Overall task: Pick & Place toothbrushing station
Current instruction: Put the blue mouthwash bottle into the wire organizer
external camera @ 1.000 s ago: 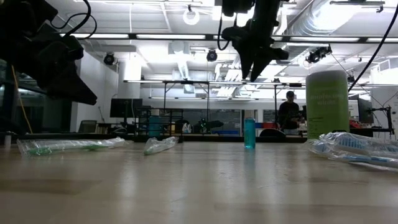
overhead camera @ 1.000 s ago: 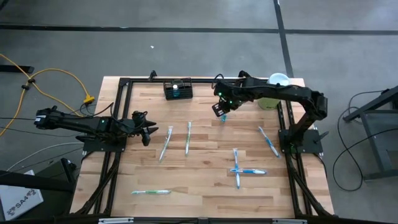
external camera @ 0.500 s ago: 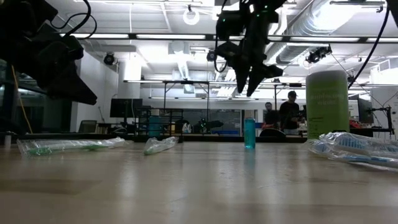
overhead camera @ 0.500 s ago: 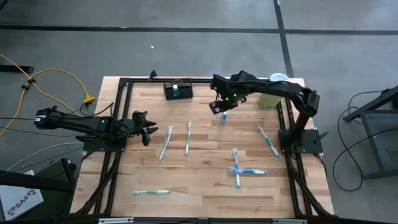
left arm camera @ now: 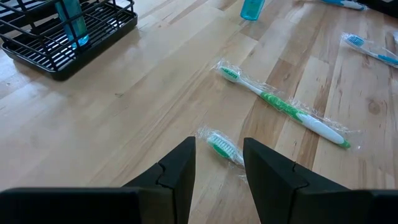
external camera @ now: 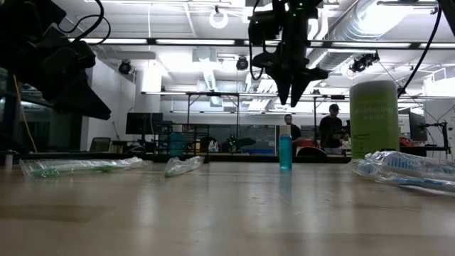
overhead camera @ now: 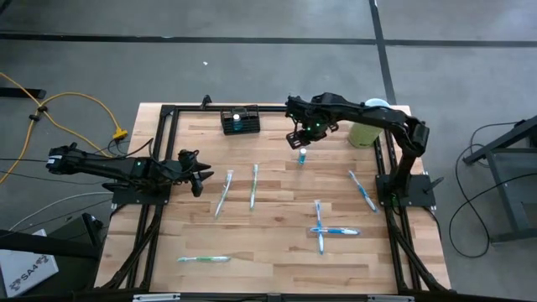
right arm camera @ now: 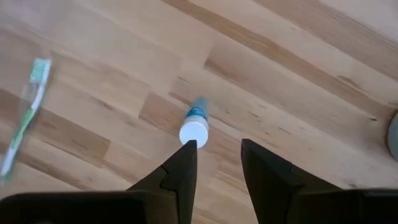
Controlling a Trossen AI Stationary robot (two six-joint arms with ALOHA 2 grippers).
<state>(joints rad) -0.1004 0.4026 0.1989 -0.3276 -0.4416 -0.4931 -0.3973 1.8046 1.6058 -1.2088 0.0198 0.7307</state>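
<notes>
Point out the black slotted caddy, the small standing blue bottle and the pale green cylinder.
black slotted caddy [overhead camera: 239, 122], high view, top grid.
small blue bottle [external camera: 285, 152], low view, mid-body.
pale green cylinder [external camera: 374, 119], low view, side wall.

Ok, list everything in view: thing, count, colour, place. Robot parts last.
Toothbrushing station: one, black wire caddy, far edge of table, blue tube inside.
Blue bottle: one, white-capped, upright, below right gripper.
Green cylinder: one, pale green, white lid, far right corner.
Wrapped toothbrushes: six, green or blue, scattered mid-table and near side.
Table: one, light wood.
Left gripper: open, empty, left side.
Right gripper: open, empty, above bottle.
</notes>
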